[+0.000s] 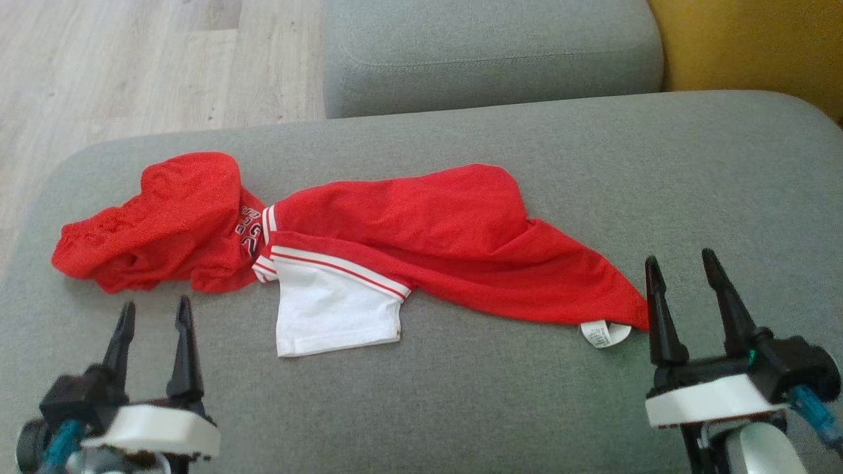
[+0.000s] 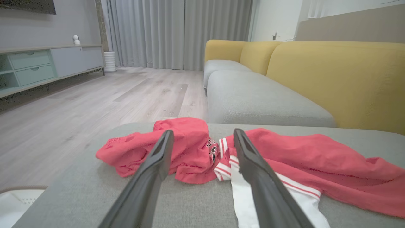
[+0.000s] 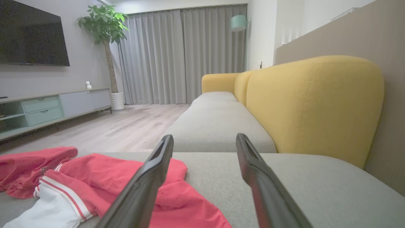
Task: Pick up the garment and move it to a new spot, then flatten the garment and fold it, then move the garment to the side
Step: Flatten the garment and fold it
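Underneath, grey sofa cushion (image 1: 461, 388) — pale wood floor (image 1: 132, 66) beyond — red garment (image 1: 428, 224).

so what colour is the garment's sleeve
The sleeve is white with red stripes at its top; clearest in the head view.

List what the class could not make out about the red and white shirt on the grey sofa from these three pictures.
- Head view: the lettering is mostly hidden by folds of the shirt.
- Head view: the label has print too small to read.
- Right wrist view: the white sleeve is cut off by the bottom edge.
- Every view: the shirt's underside lies hidden against the sofa.
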### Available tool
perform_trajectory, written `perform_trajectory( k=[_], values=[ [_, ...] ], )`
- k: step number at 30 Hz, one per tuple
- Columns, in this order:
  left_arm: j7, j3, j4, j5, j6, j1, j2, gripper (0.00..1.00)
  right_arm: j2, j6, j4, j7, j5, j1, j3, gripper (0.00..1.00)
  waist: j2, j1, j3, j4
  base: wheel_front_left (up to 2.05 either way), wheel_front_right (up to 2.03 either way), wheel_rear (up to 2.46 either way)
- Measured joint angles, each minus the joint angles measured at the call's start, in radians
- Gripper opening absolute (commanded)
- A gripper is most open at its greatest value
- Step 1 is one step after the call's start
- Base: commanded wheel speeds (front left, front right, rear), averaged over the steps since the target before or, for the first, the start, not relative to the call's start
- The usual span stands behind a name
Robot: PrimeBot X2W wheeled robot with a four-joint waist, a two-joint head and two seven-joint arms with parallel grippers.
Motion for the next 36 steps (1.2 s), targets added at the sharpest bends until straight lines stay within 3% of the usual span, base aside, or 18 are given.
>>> perform_trajectory(
  k=[3, 12, 16, 21, 28, 36],
  values=[
    [0.0, 0.032, 0.002, 0.02, -0.035, 0.023, -0.038, 1.0, -0.001, 0.0, 0.071, 0.0, -0.02, 0.007, -0.006, 1.0, 0.0, 0.0, 0.004, 0.001, 0.0, 0.0, 0.0],
    [0.0, 0.088, 0.015, 0.05, -0.106, 0.021, -0.092, 1.0, -0.001, 0.0, 0.104, 0.0, -0.02, 0.002, -0.01, 1.0, 0.0, 0.0, 0.004, -0.012, 0.0, 0.0, 0.0],
    [-0.001, 0.086, 0.082, 0.052, -0.138, 0.019, -0.106, 1.0, -0.001, 0.0, 0.173, 0.002, -0.016, -0.004, -0.055, 1.0, 0.0, 0.0, 0.006, -0.021, 0.0, 0.0, 0.0],
    [0.09, 0.041, 0.164, 0.031, -0.163, 0.003, -0.117, 1.0, -0.001, 0.0, 0.27, 0.163, 0.029, -0.082, -0.092, 1.0, 0.0, 0.0, 0.024, -0.035, 0.0, 0.0, 0.0],
    [0.362, -0.042, 0.266, 0.001, -0.191, -0.121, -0.117, 1.0, -0.001, 0.0, 0.399, 0.423, 0.043, -0.247, -0.102, 1.0, 0.0, 0.0001, 0.072, -0.032, 0.0, 0.0, 0.0],
    [0.456, -0.067, 0.398, -0.002, -0.189, -0.277, -0.128, 1.0, 0.0, 0.0, 0.489, 0.562, 0.024, -0.331, -0.127, 1.0, 0.0, 0.0002, 0.134, -0.008, 0.0, 0.0, 0.0]
  ],
)
